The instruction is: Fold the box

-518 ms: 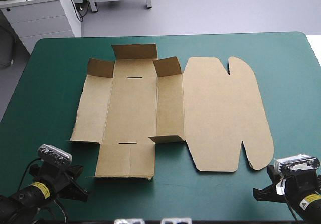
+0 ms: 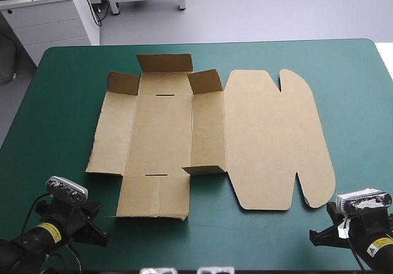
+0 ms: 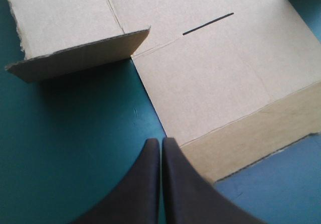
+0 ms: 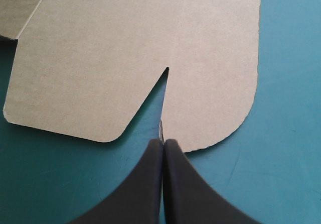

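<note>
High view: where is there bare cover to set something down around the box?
Bare teal-green cover lies between the box and the table's left edge; another patch lies right of the lid, toward the right edge. Crowded: the near strip, where left gripper and right gripper sit shut.

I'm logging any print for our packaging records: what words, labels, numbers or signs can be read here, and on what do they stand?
Nothing can be read in any view.
box: plain brown board, no print; its dark slits are cuts, not text.
yellow sticker on the left arm: dark marks, too small to read.
yellow sticker on the right arm: dark marks, too small to read.
</note>
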`<state>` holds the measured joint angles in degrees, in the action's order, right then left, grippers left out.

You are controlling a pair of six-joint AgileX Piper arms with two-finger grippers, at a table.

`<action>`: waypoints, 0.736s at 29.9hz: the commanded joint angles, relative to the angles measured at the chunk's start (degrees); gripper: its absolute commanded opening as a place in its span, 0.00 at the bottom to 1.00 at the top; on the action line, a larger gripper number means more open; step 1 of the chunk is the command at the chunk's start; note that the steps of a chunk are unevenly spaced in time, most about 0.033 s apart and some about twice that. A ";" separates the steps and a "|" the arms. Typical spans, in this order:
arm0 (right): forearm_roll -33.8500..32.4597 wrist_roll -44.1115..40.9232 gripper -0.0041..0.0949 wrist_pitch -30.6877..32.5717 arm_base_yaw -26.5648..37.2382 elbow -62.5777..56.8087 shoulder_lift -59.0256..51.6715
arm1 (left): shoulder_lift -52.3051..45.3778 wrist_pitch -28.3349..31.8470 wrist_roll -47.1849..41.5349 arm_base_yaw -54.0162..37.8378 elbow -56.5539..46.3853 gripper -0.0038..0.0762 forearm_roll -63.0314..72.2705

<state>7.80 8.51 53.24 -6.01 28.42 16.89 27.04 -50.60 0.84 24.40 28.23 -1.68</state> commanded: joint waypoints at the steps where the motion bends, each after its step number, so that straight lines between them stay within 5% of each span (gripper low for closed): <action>1: 0.20 0.42 0.03 -3.69 -0.25 1.64 0.62 | 0.54 4.46 0.08 0.34 2.19 0.04 0.25; 9: 0.20 0.42 0.03 -4.29 -0.25 1.64 0.62 | 4.76 3.86 0.08 0.34 10.92 0.04 -1.13; 22: -0.05 0.52 0.03 -5.41 -0.25 1.64 0.62 | 33.44 3.97 -1.64 0.34 29.22 0.06 -8.51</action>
<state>7.80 8.51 51.64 -6.01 28.42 16.89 56.04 -49.71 -0.43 24.40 52.24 -9.42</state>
